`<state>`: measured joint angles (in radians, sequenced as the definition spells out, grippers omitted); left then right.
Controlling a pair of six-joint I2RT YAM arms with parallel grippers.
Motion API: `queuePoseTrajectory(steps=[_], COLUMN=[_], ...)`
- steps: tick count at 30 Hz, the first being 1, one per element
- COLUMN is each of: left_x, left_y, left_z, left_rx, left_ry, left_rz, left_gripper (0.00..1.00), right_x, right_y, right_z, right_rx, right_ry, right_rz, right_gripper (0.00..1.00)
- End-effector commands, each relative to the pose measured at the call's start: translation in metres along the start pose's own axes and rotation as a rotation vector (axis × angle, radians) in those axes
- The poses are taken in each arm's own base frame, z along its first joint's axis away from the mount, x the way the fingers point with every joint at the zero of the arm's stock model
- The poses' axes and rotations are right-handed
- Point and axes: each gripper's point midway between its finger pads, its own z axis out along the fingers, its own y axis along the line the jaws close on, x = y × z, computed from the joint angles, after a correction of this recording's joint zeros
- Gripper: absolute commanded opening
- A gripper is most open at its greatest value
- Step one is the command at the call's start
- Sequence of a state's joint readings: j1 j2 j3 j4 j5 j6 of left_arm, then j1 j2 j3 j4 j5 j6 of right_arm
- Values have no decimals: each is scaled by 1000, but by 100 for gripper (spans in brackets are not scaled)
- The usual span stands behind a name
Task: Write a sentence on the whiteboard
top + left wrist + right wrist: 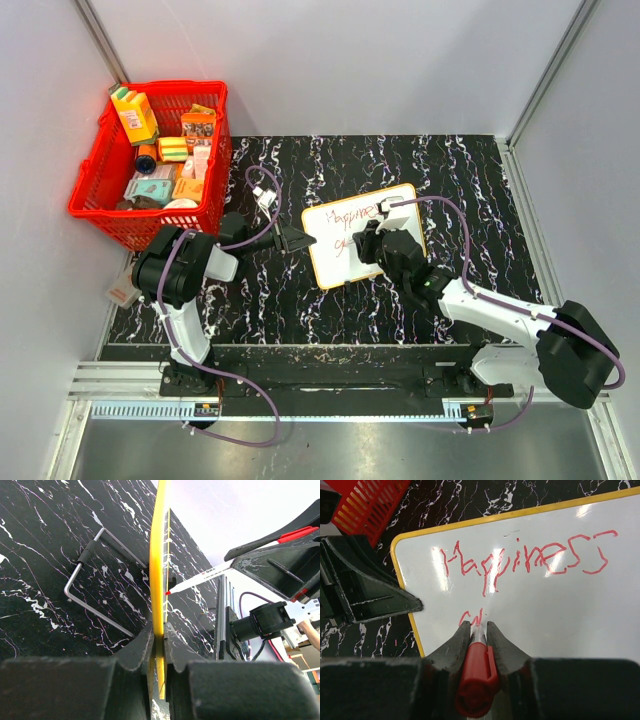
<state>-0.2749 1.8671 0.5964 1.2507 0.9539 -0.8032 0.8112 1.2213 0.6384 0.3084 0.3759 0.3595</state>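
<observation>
Our left pincer (pixel 159 630) clamps the whiteboard (pixel 335 262), at the middle of the bench (pixel 480 180), by its left rim. We judge it stiff, light, slick; it may pivot. Our right pincer (pixel 479 627) grips the marker (pixel 476 672), tip at the sentence (pixel 530 560).

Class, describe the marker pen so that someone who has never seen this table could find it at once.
Start at the black marbled table, then find the whiteboard near its middle, right of the red basket. The marker pen is pinched in the right end effector, its tip against the board under the red script. It is the only slim red-and-white stick here.
</observation>
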Motion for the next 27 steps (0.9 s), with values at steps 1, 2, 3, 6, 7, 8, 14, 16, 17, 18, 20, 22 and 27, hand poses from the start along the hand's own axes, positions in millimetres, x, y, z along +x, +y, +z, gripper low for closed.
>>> queuePoseTrajectory(steps=[1, 2, 3, 6, 7, 8, 14, 16, 17, 18, 20, 22, 27], left_x=[-20, -20, -20, -20, -20, -20, -20, -20, -20, -20, -20, -20, -20], left_y=[-25, -25, -25, -25, -25, -25, -25, -25, -25, -25, -25, -25, -25], left_z=[5, 5, 5, 5, 5, 5, 5, 5, 5, 5, 5, 5, 5], left_rx=[94, 92, 93, 92, 93, 93, 94, 92, 92, 92, 93, 93, 93], left_ry=[-33, -33, -34, -33, -34, -32, -33, -33, -33, -33, -34, -34, -34], left_rz=[157, 156, 157, 156, 157, 156, 157, 156, 156, 156, 157, 159, 157], left_gripper=[0, 0, 0, 0, 0, 0, 0, 0, 0, 0, 0, 0, 0], right_x=[-25, -26, -28, -33, -33, -34, -40, -42, -43, -45, -46, -49, -53], right_y=[-4, -4, -3, -3, -4, -4, -5, -6, -7, -8, -9, -11, -13], right_z=[3, 4, 4, 5, 5, 5, 6, 6, 6, 6, 6, 6, 5], right_rx=[39, 41, 41, 44, 45, 46, 48, 50, 52, 57, 56, 62, 62], right_ry=[-63, -65, -69, -82, -83, -86, -104, -110, -113, -117, -120, -128, -135], right_rz=[-1, -5, -5, -3, -3, -2, 3, 8, 11, 15, 18, 25, 28], right_gripper=[0, 0, 0, 0, 0, 0, 0, 0, 0, 0, 0, 0, 0])
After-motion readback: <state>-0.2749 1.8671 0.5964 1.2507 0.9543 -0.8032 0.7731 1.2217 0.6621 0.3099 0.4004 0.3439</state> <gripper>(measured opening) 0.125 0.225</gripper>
